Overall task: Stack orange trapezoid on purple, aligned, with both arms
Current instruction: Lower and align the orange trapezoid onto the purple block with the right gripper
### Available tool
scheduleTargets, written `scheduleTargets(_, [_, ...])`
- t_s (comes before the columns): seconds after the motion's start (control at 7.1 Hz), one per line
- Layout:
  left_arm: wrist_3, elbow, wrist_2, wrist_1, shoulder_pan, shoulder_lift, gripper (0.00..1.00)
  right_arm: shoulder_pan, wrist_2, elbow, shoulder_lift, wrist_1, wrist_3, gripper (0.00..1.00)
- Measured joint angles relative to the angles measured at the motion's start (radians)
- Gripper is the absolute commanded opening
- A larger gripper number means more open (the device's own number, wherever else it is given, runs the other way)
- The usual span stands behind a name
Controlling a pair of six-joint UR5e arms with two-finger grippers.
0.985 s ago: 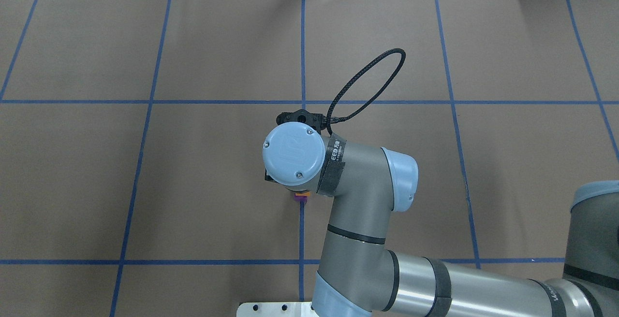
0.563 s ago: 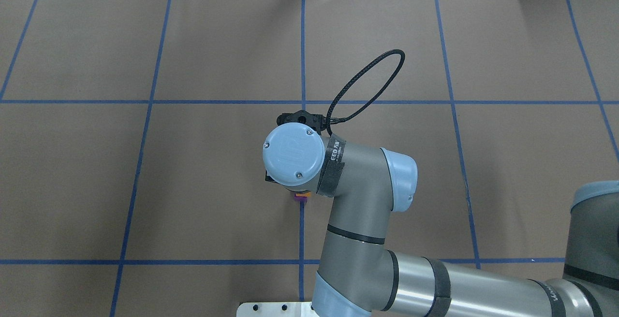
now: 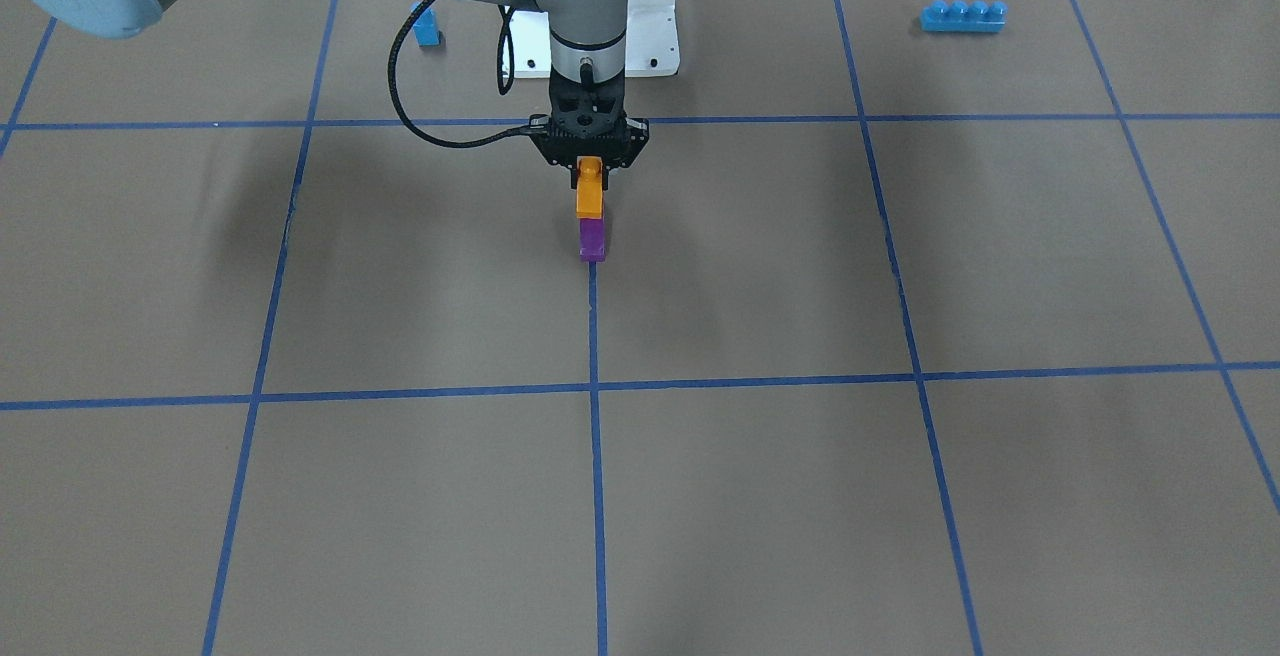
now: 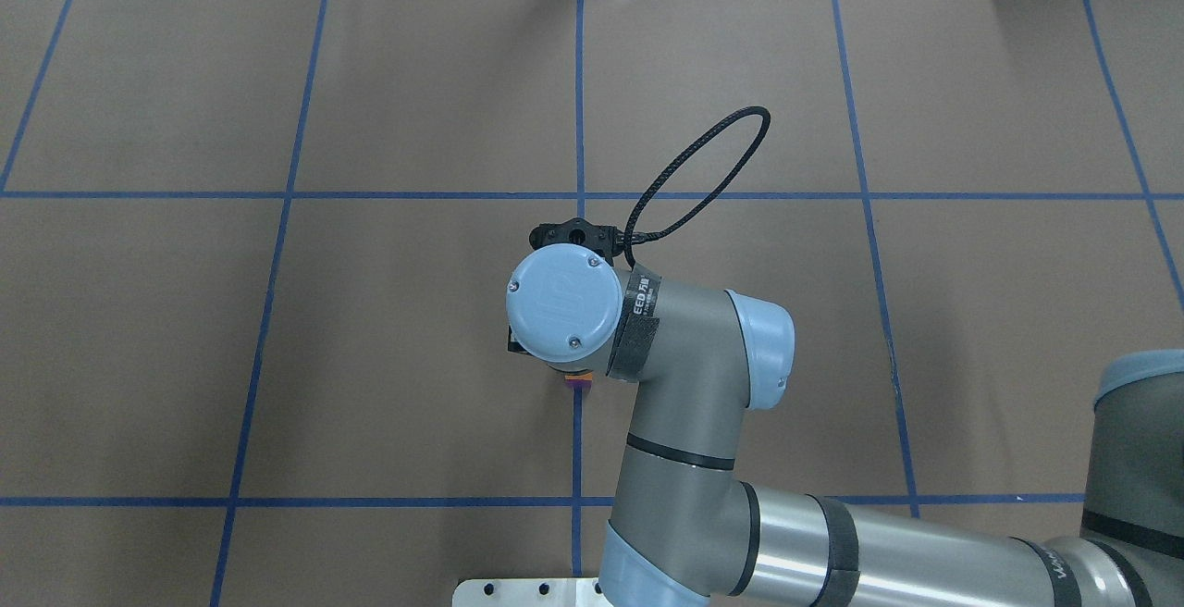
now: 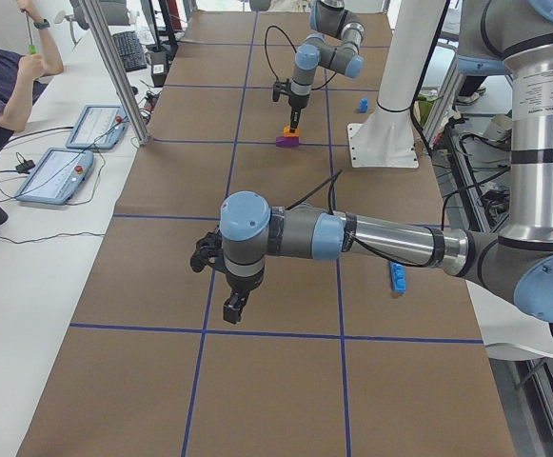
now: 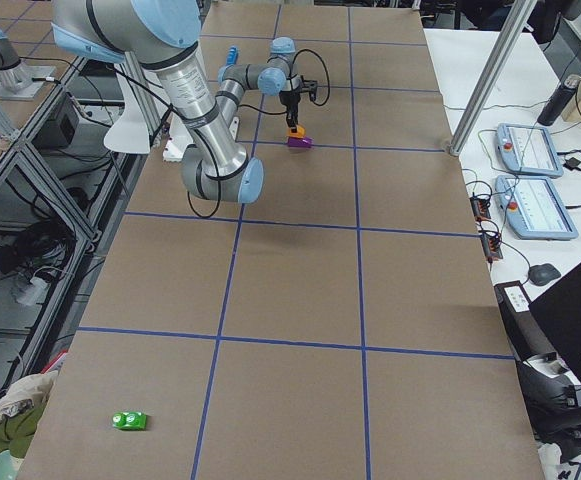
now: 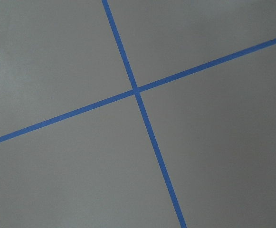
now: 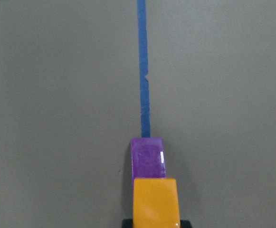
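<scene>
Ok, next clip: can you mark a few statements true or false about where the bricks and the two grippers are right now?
1. The right gripper has its fingers shut on the orange trapezoid. True.
2. The left gripper touches the purple brick. False: it hangs over bare table, far from both bricks.
3. The purple brick sits on a blue tape line. True.
4. The long blue brick lies directly under the orange trapezoid. False: it lies alone, well off to the side; the purple brick is the one directly below the orange trapezoid.
</scene>
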Motion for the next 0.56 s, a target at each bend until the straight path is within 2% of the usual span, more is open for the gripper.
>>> scheduleTargets(0.56, [0.000,0.000,0.000,0.000,0.000,0.000,1.00,-0.007,-0.015,-0.005,-0.005,0.004,-0.009,0.00])
